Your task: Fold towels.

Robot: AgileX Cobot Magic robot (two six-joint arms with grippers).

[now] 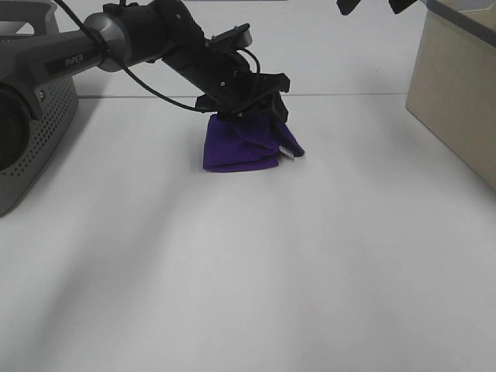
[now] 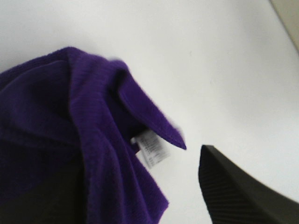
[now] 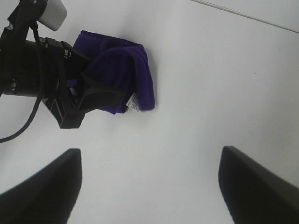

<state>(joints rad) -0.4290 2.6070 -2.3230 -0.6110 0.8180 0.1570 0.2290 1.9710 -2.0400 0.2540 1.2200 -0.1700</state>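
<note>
Eyes on the towel (image 1: 239, 147): mid-table, twd the far side, bunched into a rough purple wad on the white table (image 1: 248, 279). Looks doubled over at least once, but not neat. Loose flap sticking up, edges not lined up, care tag (image 2: 150, 148) poking out on the side nearest the cardboard box (image 1: 457, 93).

Over to the left gripper (image 1: 260, 108): right on top of the wad, angled down from the left. Via the wrist cam, can spot one finger (image 2: 238, 191) clear of the cloth w/ bare table in the gap. Can't see the other, prob buried under the purple folds. Reading that as jaws parted, nothing pinched; cloth draped rather than gripped.

Now the right gripper (image 3: 149, 186): up high, well apart from the towel, jaws spread wide, nothing btwn them. Only just clips the top edge of the high view.

Progress call: maybe one fold in, approx halfway at best. Left to do: flatten the lump, tuck the flap, match corners, then one more fold for a tidy rectangle. Could snag on that buried finger at lift-off, so worth watching.

Also noting a grey unit (image 1: 31, 116) at far left, well apart from the cloth.
</note>
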